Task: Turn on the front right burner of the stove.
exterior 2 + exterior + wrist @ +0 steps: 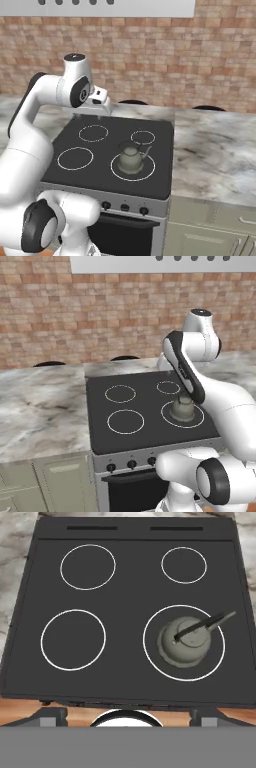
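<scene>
Since the front right burner (183,643) is the widest ring on the stove (132,587) and carries a small grey kettle (184,641) inside its outline, the glass itself is not what needs touching; the job is judged to be at its very start, with the arm raised high over the stove. From the kettle, the knobs (124,207) sit lower, on the silver front panel just past the cooktop's near edge. Which knob governs this ring cannot be told from here.

Next, by my reckoning, the hand has to drop past that near edge, turn to face the panel, and pinch one small knob between the fingers (129,717), which stand spread wide with nothing between them.

Around the kettle, the other three rings lie bare. The marble bench (215,150) flanks the stove on both sides, the brick wall (75,316) stands behind it, and the hood (165,263) hangs well above. Open space in front of the panel looks ample.
</scene>
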